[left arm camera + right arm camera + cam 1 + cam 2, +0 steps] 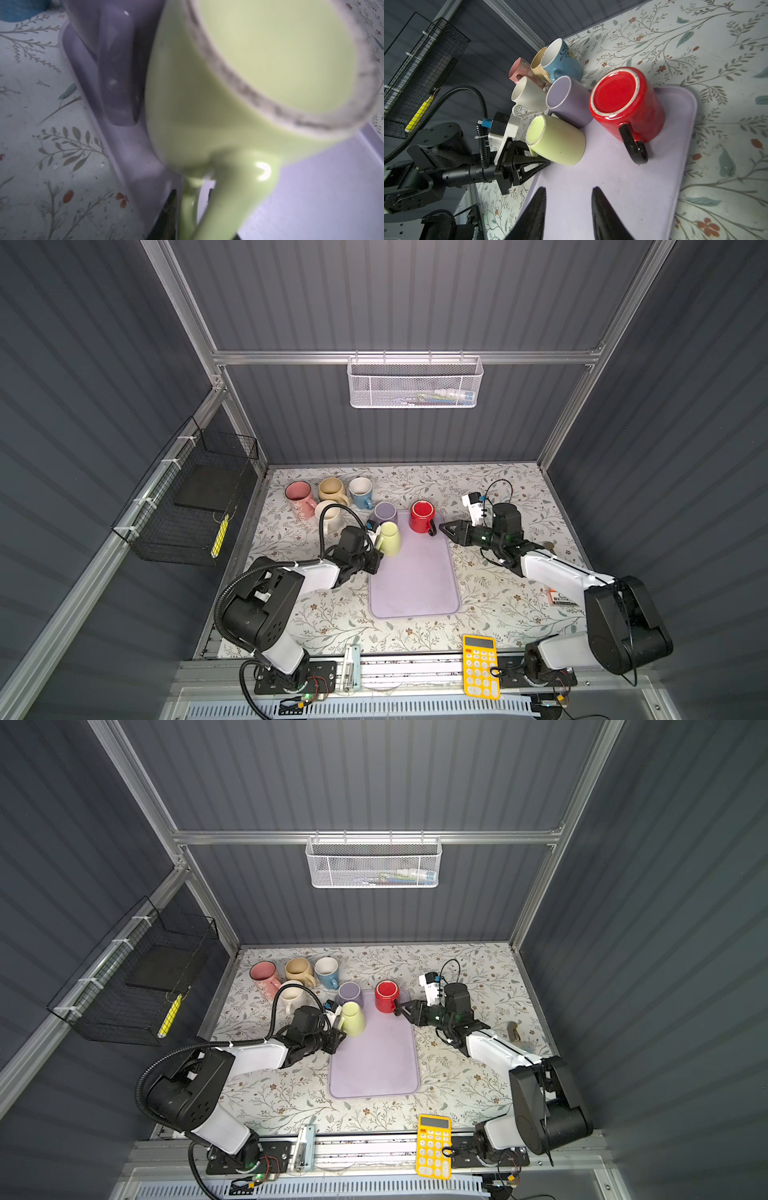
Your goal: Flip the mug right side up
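The lime-green mug (556, 141) stands bottom-up on the lavender tray's (612, 197) far left corner. The left gripper (542, 160) straddles its handle (234, 187), probably for flipping it; whether it pinches, I cannot tell. The right gripper (569, 189) hangs parted and empty above the tray.

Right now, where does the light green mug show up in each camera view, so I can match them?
In a top view: light green mug left of centre, near the lilac tray's far left corner.
In a top view: same spot, left of centre.
Left wrist: fills most of the frame.
Right wrist: near mid-frame, on the tray.
Shared landmark: the purple mug right beside it.
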Robot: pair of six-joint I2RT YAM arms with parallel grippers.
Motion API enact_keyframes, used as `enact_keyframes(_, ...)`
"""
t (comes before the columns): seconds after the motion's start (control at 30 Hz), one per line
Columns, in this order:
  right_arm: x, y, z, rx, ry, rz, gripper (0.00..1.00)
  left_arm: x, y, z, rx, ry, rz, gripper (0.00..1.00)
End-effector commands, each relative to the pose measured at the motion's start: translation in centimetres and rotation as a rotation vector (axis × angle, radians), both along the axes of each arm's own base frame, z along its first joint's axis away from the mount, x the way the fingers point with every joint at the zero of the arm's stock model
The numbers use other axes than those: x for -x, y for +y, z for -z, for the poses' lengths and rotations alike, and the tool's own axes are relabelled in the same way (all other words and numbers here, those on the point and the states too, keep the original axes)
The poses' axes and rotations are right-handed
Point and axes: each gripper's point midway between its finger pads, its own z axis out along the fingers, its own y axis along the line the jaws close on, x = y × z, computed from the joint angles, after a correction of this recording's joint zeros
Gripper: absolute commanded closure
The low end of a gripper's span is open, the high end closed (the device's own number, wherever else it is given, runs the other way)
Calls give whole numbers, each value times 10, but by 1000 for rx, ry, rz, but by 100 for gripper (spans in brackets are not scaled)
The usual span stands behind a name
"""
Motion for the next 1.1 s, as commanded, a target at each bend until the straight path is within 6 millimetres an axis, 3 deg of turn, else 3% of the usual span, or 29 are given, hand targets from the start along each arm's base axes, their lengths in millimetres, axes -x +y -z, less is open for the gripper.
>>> enact_keyframes(0.0,0,-2,6,4,6,9,62,5,1,10,-3,28,-4,71)
enact_keyframes(0.3,1,-3,6,2,1,10,62,5,-1,16,-52,31,-14,69)
enact_keyframes(0.47,3,-4,7,6,0,14,62,5,-2,16,-54,23,-15,74)
enact_keyframes(0.8,3,-5,7,5,-4,17,62,1,-5,3,-31,-15,-12,86)
enact_keyframes(1.07,3,-5,7,6,-1,18,62,1,-9,-24,-6,-54,10,94)
